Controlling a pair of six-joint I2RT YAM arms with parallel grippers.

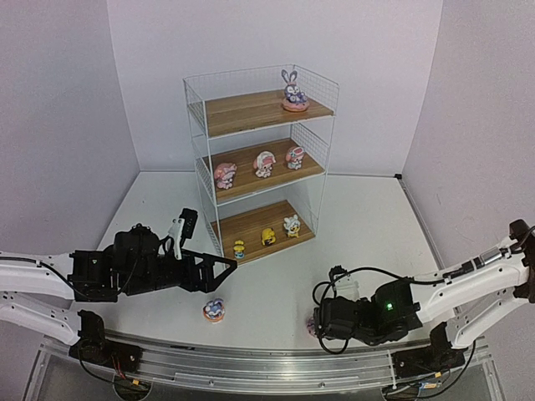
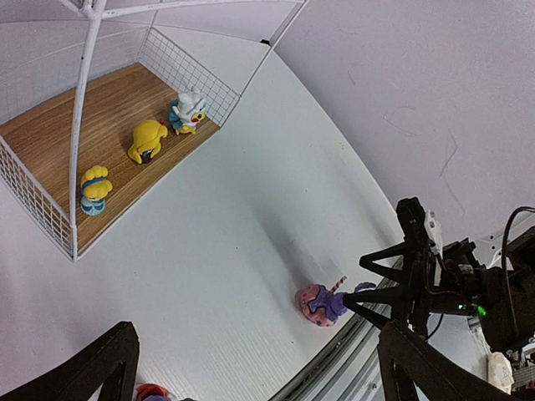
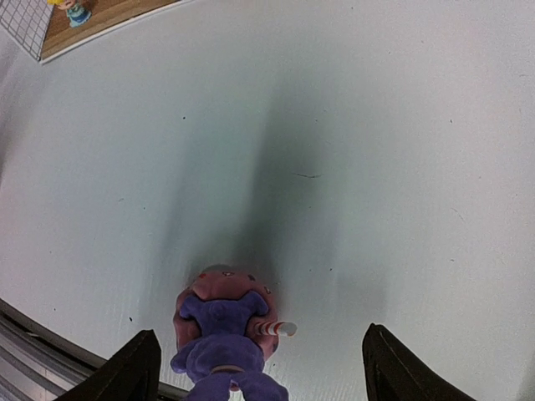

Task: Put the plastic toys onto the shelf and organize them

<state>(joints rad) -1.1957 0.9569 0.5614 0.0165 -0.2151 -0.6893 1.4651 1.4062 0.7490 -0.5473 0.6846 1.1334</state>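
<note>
Probably light, rigid and slick, the purple bunny at the near right of the bench sits within the open, empty right pincer, best pinched across its pink base.

White table, matte, as I see it from the overhead camera. A grooved aluminium rail runs along the table's near edge for nearly its full width. Three plain pale walls enclose the table: the back wall at its far edge, the left wall at its left edge, and the right wall at its right edge. A small dark fitting sits at the table's far right corner; I cannot tell what it is. On my right wrist feed, a short dark scratch marks the table surface. On my left wrist feed, faint scuff lines cross the wall beyond the table's right edge.
</note>
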